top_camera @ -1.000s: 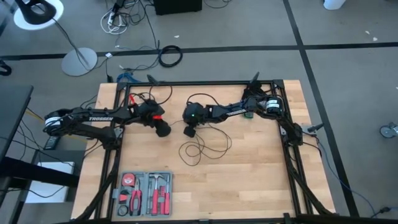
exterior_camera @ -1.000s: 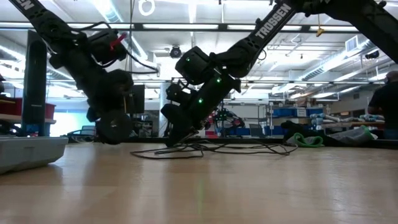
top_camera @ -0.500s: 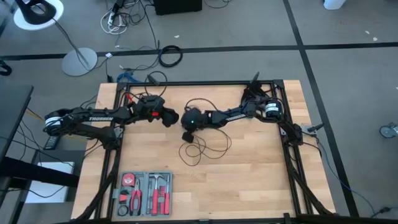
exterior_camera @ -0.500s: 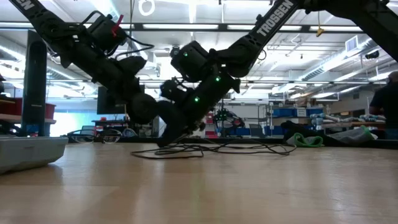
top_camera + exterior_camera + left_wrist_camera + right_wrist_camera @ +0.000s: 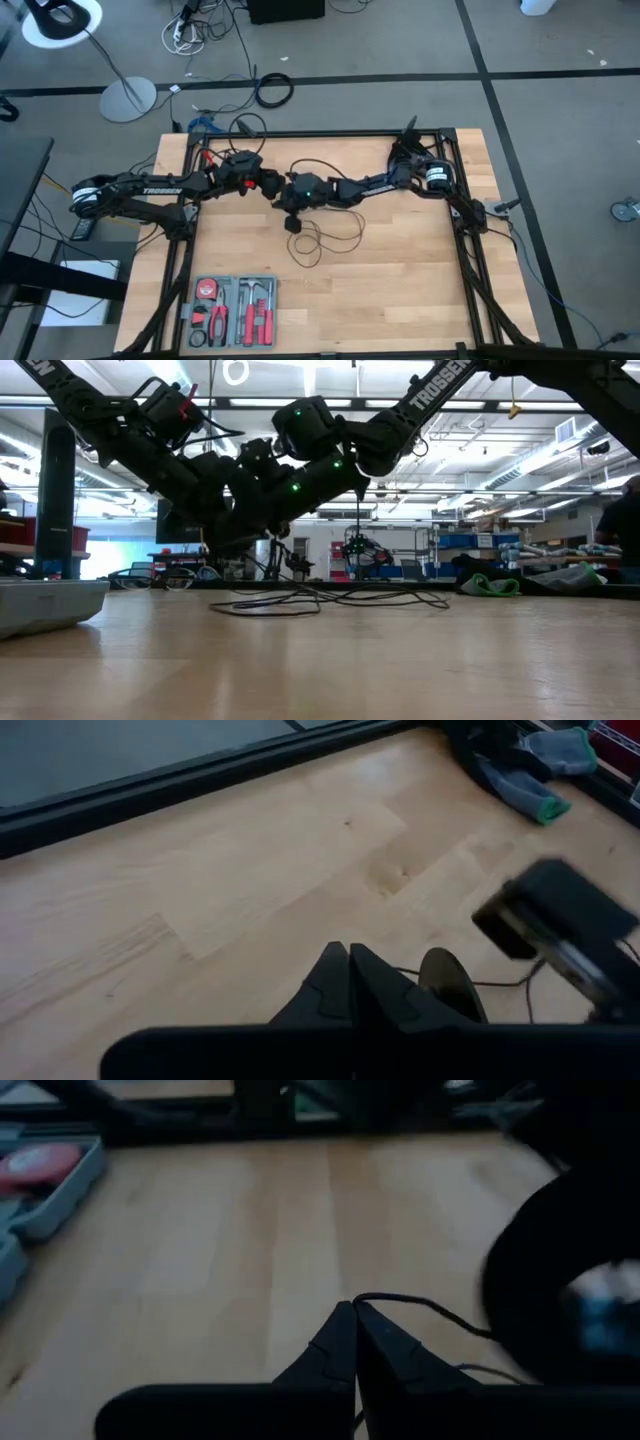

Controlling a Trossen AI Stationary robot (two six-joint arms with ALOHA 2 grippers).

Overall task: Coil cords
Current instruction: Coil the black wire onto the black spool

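Note:
The thin black cord lies in loose loops on the wooden table's middle; it also shows in the low view. A round black finger of my right gripper shows just beyond my left gripper's fingertips; whether it touches them I cannot tell. My left gripper is shut and holds nothing that I can see. It hovers right beside my right arm's wrist. My right gripper is shut on the cord, above the far-left side of the loops. My right gripper pinches one strand of the thin cord between the free ends of its two fingers. The fingers slant down toward the table's near left. The strand runs off sideways from the tips, and the loops lie slack on the table.
A grey tool tray with red-handled tools sits at the near left. A green-and-grey cloth lies toward the far right. Black frame rails run along the table's edges. Bare wood lies near and right of the loops.
My left gripper has risen and gone toward the table's far right, up to my right arm's wrist. My right gripper has lifted off the table and gone a little left, taking its strand of cord along. The loops have drawn slightly left and stay on the table.

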